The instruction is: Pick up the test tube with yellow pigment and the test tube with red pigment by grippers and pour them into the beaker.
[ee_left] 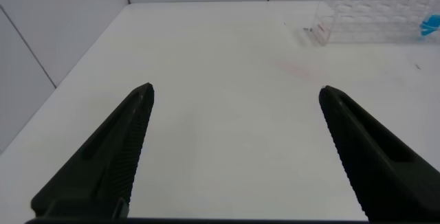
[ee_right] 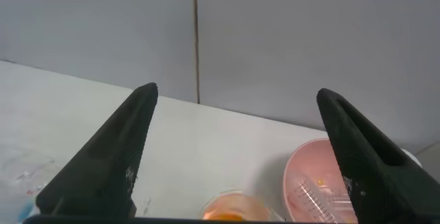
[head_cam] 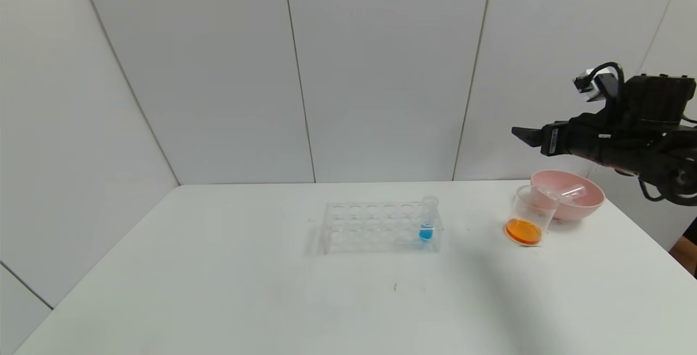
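Beaker with orange liquid is shown on the counter, touching the pink bowl, in which an emptied tube lies on its side. Right gripper is raised above and on the near side of the bowl, fingers spread, holding nothing. Left gripper is likewise spread over bare counter, farther from the beaker.

A lab-style test booth: a plain white table boxed in by bare white panel walls, carrying a clear tube rack, a beaker of orange liquid and a pink bowl.
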Tool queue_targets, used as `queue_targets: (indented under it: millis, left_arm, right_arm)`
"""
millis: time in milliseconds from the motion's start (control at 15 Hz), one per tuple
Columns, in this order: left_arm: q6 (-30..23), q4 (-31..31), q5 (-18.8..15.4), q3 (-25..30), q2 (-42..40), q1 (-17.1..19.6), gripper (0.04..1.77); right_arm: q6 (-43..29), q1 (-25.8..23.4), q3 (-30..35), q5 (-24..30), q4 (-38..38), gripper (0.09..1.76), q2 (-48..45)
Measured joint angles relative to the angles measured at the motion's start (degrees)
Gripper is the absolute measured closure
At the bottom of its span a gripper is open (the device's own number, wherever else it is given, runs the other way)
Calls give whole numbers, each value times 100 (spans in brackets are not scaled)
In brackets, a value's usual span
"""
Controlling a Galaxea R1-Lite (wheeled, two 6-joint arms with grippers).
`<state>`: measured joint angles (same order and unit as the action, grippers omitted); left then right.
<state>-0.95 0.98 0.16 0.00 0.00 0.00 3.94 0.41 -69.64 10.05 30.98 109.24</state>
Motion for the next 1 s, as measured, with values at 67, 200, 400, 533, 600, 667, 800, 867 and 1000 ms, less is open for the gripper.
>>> queue_targets:
  millis: [67,200,400,533,600,667,800,867,1000]
  left_arm:
    - [0,0,0,0,0,0,9]
    - [2,0,0,0,0,0,9]
    - [0,0,-2,0,0,0,9]
    - [0,0,0,0,0,0,9]
    - [2,0,0,0,0,0,9]
    - [0,0,0,0,0,0,9]
    - [0,0,0,0,0,0,9]
    - [2,0,0,0,0,0,9]
    - [0,0,0,0,0,0,9]
  right_arm:
    - [16,16,208,5,4,19,-238]
    - [13,-9,735,2,197,17,-795]
    - [107,-190,1624,-17,816,16,-1720]
    - [161,-416,2138,-15,994,16,-2384]
    - [172,-532,2381,-4,1026,16,-2710]
    - [185,-652,2645,5,1041,15,-3055]
    - [180,-802,3076,27,1048,15,-3686]
    - [165,-848,3266,35,1046,15,-4031]
    - [93,-885,3583,82,1019,15,-4718]
